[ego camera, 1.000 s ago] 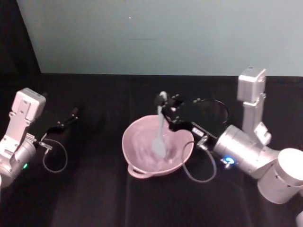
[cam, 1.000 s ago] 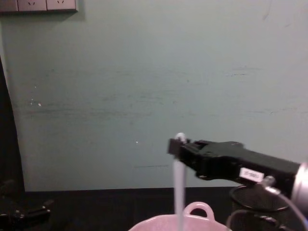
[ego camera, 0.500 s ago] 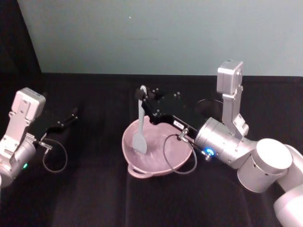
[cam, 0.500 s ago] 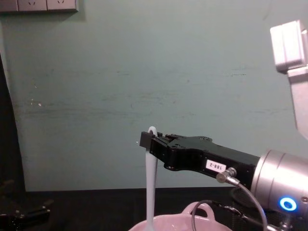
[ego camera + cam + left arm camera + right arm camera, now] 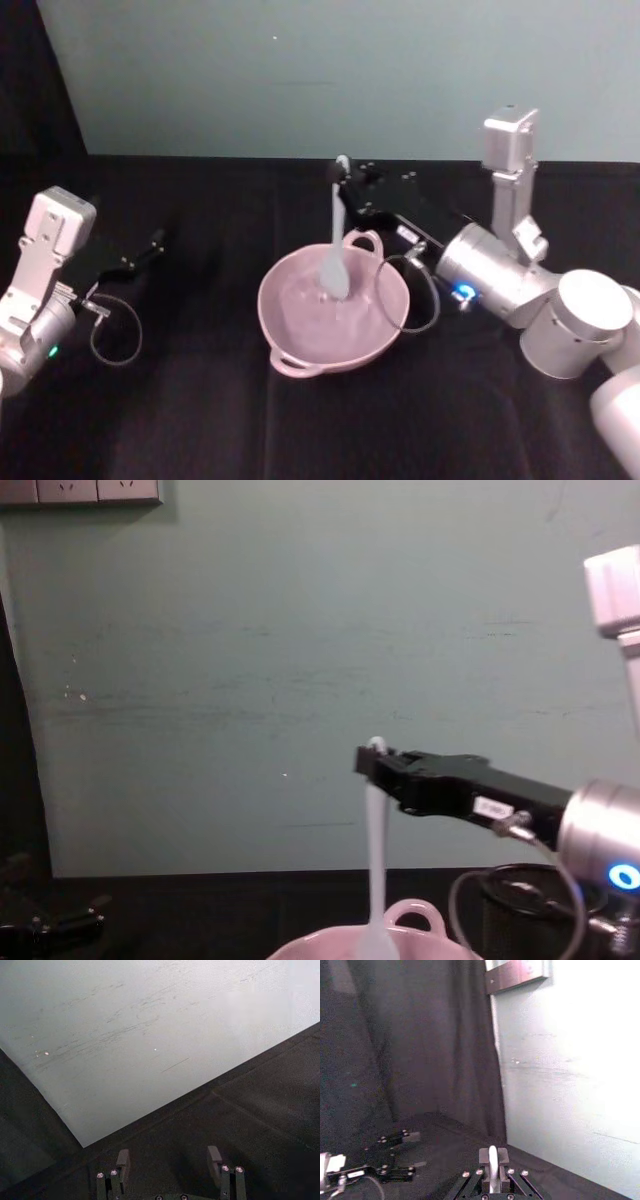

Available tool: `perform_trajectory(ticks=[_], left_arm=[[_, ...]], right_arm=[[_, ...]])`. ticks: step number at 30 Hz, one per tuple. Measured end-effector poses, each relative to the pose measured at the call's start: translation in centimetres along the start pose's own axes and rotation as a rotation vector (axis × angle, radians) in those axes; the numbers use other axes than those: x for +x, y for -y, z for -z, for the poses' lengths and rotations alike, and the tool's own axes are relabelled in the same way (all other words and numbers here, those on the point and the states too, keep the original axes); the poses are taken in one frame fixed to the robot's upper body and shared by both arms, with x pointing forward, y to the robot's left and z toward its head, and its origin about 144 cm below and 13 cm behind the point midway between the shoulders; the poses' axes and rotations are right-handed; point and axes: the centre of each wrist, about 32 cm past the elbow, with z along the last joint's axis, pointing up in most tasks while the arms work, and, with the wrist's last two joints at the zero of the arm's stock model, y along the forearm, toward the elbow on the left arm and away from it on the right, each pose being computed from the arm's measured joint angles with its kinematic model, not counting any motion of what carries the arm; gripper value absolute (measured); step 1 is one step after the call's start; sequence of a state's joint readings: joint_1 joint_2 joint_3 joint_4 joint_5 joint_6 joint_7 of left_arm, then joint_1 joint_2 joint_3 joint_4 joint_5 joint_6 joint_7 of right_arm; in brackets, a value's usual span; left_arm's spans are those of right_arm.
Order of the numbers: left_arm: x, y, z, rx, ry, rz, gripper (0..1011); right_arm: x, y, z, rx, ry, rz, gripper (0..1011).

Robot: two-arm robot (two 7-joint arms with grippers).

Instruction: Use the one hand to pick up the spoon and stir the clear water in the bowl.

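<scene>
The pale pink bowl (image 5: 300,345) sits at the middle of the black table, its loop handle (image 5: 413,914) toward the wall. My right gripper (image 5: 345,186) reaches in from the right above the bowl's far side and is shut on the top of the white spoon (image 5: 335,250). The spoon hangs nearly upright, its paddle head down inside the bowl near the far rim. In the right wrist view the spoon's handle (image 5: 492,1166) stands pinched between the fingers. My left gripper (image 5: 150,245) rests at the table's left, open, with its fingers (image 5: 214,1158) apart over bare cloth.
A black wire-mesh cup (image 5: 525,905) stands behind the right arm, right of the bowl. A cable (image 5: 410,295) loops from the right wrist over the bowl's right rim. A teal wall closes the back; a dark curtain hangs at the left.
My right gripper has swung the spoon from the bowl's left side back toward the right and the far rim. The left arm has not moved.
</scene>
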State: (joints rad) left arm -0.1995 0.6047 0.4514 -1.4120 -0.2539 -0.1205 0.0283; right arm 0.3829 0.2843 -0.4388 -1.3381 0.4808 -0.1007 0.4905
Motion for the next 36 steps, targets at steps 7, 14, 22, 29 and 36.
perform_trajectory(ticks=[7,14,22,29,36], left_arm=[[0.0,0.0,0.0,0.000,0.000,0.000,1011],[0.0,0.0,0.0,0.000,0.000,0.000,1011],[0.0,0.0,0.0,0.000,0.000,0.000,1011],[0.0,0.0,0.0,0.000,0.000,0.000,1011],[0.0,0.0,0.0,0.000,0.000,0.000,1011]], right_arm=[[0.5,2.0,-0.6,0.005,0.015,0.043,109],[-0.1,3.4,-1.0,-0.001,0.022,0.042,110],[-2.0,3.7,-1.2,-0.027,0.034,-0.015,110],[-3.6,2.8,-0.9,-0.030,0.022,-0.082,110],[-4.3,0.9,-0.8,-0.010,0.011,-0.124,110]])
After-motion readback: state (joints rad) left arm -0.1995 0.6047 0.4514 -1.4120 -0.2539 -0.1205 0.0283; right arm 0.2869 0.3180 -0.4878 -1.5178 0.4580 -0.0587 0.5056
